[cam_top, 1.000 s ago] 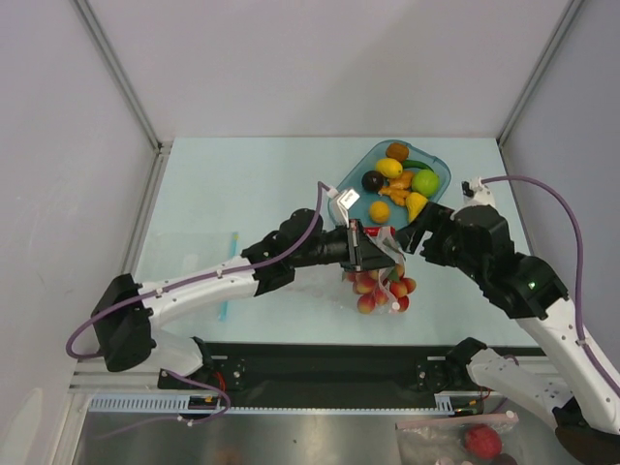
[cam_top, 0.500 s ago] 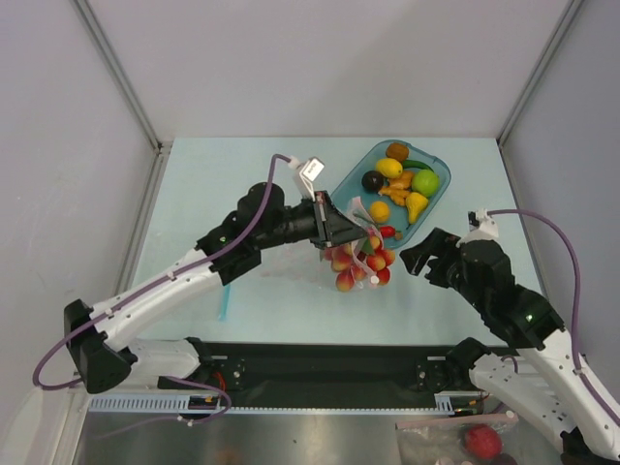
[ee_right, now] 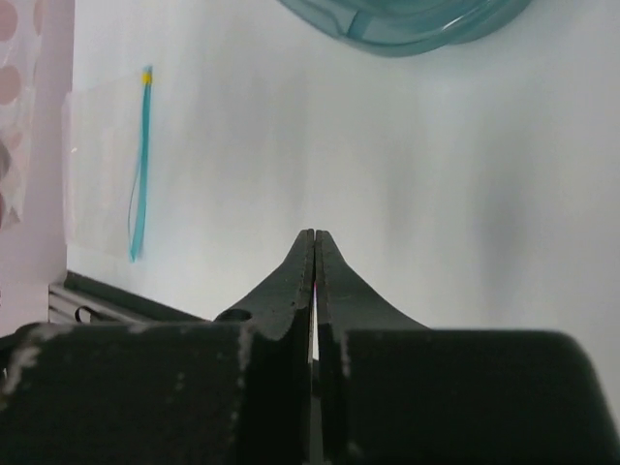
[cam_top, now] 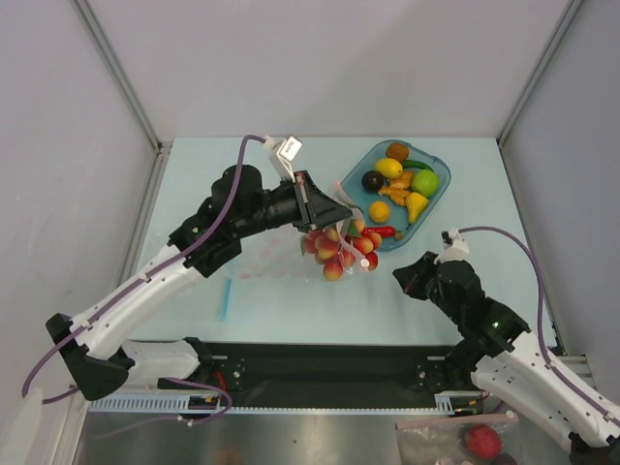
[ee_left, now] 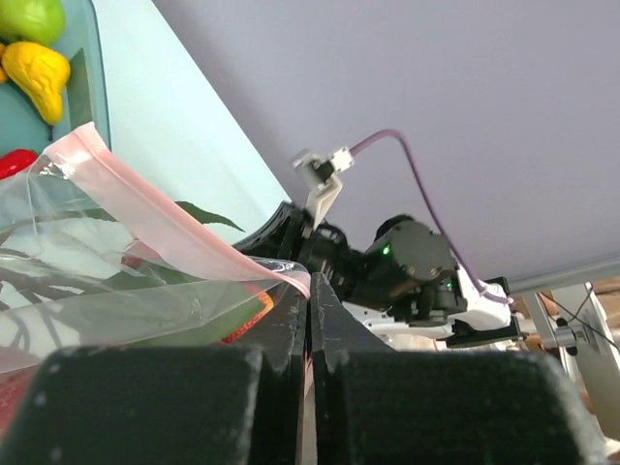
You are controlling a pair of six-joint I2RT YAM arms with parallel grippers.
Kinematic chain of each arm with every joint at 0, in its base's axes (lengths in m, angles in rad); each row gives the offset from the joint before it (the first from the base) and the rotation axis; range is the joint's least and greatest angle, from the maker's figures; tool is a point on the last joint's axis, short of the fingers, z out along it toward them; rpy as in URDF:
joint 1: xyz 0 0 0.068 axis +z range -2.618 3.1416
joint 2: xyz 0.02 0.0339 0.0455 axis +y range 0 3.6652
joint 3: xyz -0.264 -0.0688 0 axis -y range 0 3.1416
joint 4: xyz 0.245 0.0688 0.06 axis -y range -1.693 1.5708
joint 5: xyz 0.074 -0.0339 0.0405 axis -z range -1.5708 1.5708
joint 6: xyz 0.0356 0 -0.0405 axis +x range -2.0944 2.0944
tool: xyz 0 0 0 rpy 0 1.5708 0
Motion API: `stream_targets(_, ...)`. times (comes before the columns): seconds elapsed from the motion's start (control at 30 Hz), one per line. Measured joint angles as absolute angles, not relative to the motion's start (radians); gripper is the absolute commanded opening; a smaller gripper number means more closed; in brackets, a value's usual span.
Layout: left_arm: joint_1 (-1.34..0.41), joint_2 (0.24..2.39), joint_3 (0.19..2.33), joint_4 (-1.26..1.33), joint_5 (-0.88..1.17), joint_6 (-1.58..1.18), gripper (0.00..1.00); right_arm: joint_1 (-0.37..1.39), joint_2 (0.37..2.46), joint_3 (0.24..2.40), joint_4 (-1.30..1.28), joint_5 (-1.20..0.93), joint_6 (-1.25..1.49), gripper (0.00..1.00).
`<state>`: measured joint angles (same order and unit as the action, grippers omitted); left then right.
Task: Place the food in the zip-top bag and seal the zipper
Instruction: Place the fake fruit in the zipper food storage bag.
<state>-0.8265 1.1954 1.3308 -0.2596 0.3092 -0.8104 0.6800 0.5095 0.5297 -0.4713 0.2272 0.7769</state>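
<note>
My left gripper [cam_top: 338,214] is shut on the mouth edge of the clear zip-top bag [cam_top: 341,248], which hangs above the table with a cluster of little red-and-yellow peaches [cam_top: 332,258] inside. In the left wrist view the pink zipper [ee_left: 145,208] runs from the upper left into the shut jaws of the left gripper [ee_left: 310,287]. More food lies in the teal tray [cam_top: 442,172]: a lemon [cam_top: 389,167], a dark plum [cam_top: 372,181], a green piece [cam_top: 424,182] and orange pieces [cam_top: 380,211]. My right gripper [cam_top: 407,279] is shut and empty, away from the bag, over bare table [ee_right: 315,235].
A clear bag with a light-blue zipper [cam_top: 224,298] lies on the table at the left, also in the right wrist view. Another bag with a red ball [cam_top: 477,441] sits below the table's near edge. The tray's rim [ee_right: 407,29] shows ahead of the right gripper.
The left arm has swung left and back, carrying the bag with it. The right gripper has pulled away from the bag toward the near side and has shut.
</note>
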Motion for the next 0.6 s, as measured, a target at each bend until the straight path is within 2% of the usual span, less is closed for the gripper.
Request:
stream_targets(0.2,-0.813,1.181,1.336,-0.276,0.264,-0.812,0.01,0.766,0.559,0.467,-0.292,0.216,0.847,0.0)
stream_targets(0.4,-0.805,1.143,1.336,-0.271,0.238,-0.814,0.01,0.769,0.602,0.374,-0.044,0.13,1.001,0.0)
stream_targets(0.6,-0.797,1.136,1.335,-0.271,0.239,-0.817,0.01,0.768,0.688,0.378,0.138,0.051,1.116,0.0)
